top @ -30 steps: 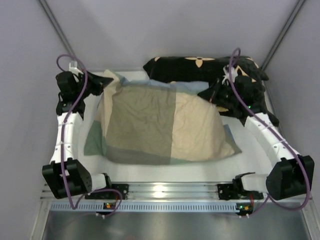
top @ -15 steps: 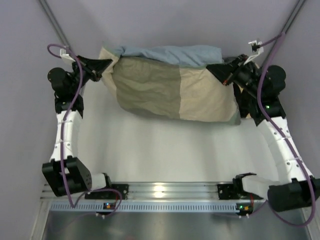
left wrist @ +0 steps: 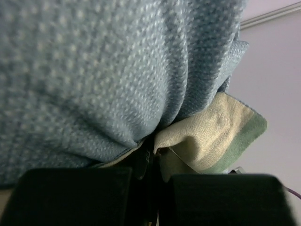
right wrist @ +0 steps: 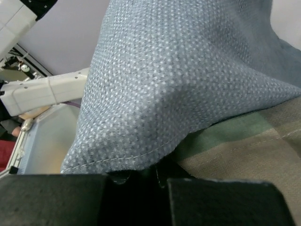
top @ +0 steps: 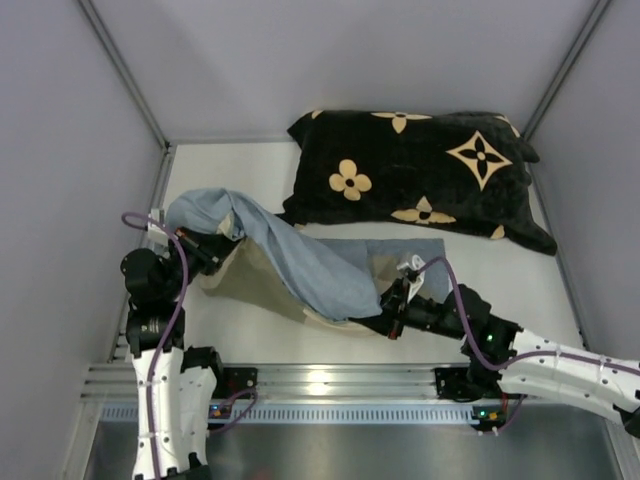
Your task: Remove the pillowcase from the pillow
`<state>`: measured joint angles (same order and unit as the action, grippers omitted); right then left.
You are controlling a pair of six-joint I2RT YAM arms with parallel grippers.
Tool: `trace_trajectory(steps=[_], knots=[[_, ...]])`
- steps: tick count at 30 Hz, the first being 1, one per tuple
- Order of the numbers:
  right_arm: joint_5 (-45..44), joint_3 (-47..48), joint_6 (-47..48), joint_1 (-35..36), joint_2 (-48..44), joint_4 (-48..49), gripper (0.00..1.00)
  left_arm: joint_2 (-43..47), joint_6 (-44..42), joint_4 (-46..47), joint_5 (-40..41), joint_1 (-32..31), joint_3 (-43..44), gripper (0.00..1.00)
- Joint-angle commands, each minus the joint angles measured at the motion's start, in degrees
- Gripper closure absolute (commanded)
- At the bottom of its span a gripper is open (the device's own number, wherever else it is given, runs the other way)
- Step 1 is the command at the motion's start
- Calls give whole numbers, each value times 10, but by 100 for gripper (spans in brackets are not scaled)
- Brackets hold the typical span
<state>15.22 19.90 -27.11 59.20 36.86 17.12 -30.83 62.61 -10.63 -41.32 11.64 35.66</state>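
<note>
1. white table [top: 500,275] inside pale grey walls [top: 330,60]; metal rail [top: 320,378] along the near edge.
2. black cushion with tan flower motifs [top: 420,165] lies well beyond both grippers, by the far wall.
3. pillowcase [top: 300,265] strung between the two grippers, grey-blue face up, beige face showing under it on the table.
4. left gripper [top: 208,250] clamped on one end of the cloth, right gripper [top: 388,322] clamped on the other.
5. left wrist only: fingers [left wrist: 70,197] nearly together, cloth bunched right above them, beige-and-sage corner [left wrist: 221,136] hanging off to one side.
6. right wrist only: stitched hem [right wrist: 141,153] runs into the closed gap, olive panel [right wrist: 263,155] beside it, white arm link [right wrist: 47,92] beyond.
</note>
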Motion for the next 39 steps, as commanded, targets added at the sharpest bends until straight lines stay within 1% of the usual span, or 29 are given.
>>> trace_trajectory(steps=[1,3,4,5,6,7,8,9,10,11,12,14,16,17,18,19,20,21,22,25,27,29,32,34,35,36,37,38,39], knots=[[-146,-38,-26,74,-9,-69,100,19,-69,-169,25,-21,12,98],[-173,-68,-54,116,-9,-79,100,30,-91,-184,39,-22,16,85],[-194,-80,-65,129,-7,-80,100,34,-98,-199,50,-22,24,60],[-207,-100,-92,150,-2,-88,100,45,-113,-215,75,-22,43,47],[-242,-108,-110,161,0,-93,100,51,-123,-234,96,-21,61,33],[-258,-123,-143,172,3,-98,100,55,-144,-255,121,-22,81,1],[-271,-130,-156,196,10,-97,100,66,-153,-297,185,-22,104,1],[-302,-134,-169,209,15,-98,100,71,-159,-313,217,-23,147,1],[-323,-133,-194,223,20,-104,100,75,-164,-329,249,-22,169,1],[-345,-130,-205,248,36,-111,100,78,-163,-355,305,-22,189,1],[-385,-125,-217,259,46,-136,100,77,-161,-364,328,-22,223,1],[-418,-102,-247,275,84,-161,98,67,-152,-367,346,-21,245,1],[-433,-78,-260,279,109,-170,62,52,-143,-353,309,-21,254,1],[-437,-69,-264,282,130,-173,47,26,-141,-344,281,-21,250,3],[-447,-59,-267,288,138,-190,26,10,-140,-332,216,-21,245,6],[-456,-39,-268,293,144,-205,20,-4,-141,-332,185,-21,230,9],[-467,-28,-271,313,151,-219,17,-29,-149,-328,152,-21,221,14],[-495,-17,-276,323,151,-235,14,-40,-159,-320,121,-21,212,16],[-507,3,-283,332,151,-268,11,-48,-192,-318,82,-21,205,17],[-542,48,-302,352,134,-336,9,-69,-237,-320,30,-22,206,18],[-556,70,-303,358,101,-394,9,-81,-239,-319,16,-29,203,19],[-577,100,-305,362,55,-442,9,-94,-246,-320,28,-42,202,20],[-620,131,-317,362,-11,-498,11,-127,-253,-308,68,-85,198,20],[-642,146,-320,362,-41,-520,12,-162,-247,-288,93,-156,195,20],[-652,152,-318,362,-64,-529,12,-174,-244,-273,144,-185,198,20],[-677,160,-315,362,-75,-550,12,-187,-233,-265,175,-255,206,20],[-689,165,-317,362,-84,-562,12,-200,-227,-256,201,-294,210,20],[-709,171,-318,362,-98,-575,12,-226,-220,-244,264,-367,216,20],[-716,183,-322,362,-103,-597,13,-238,-207,-239,296,-402,228,20]])
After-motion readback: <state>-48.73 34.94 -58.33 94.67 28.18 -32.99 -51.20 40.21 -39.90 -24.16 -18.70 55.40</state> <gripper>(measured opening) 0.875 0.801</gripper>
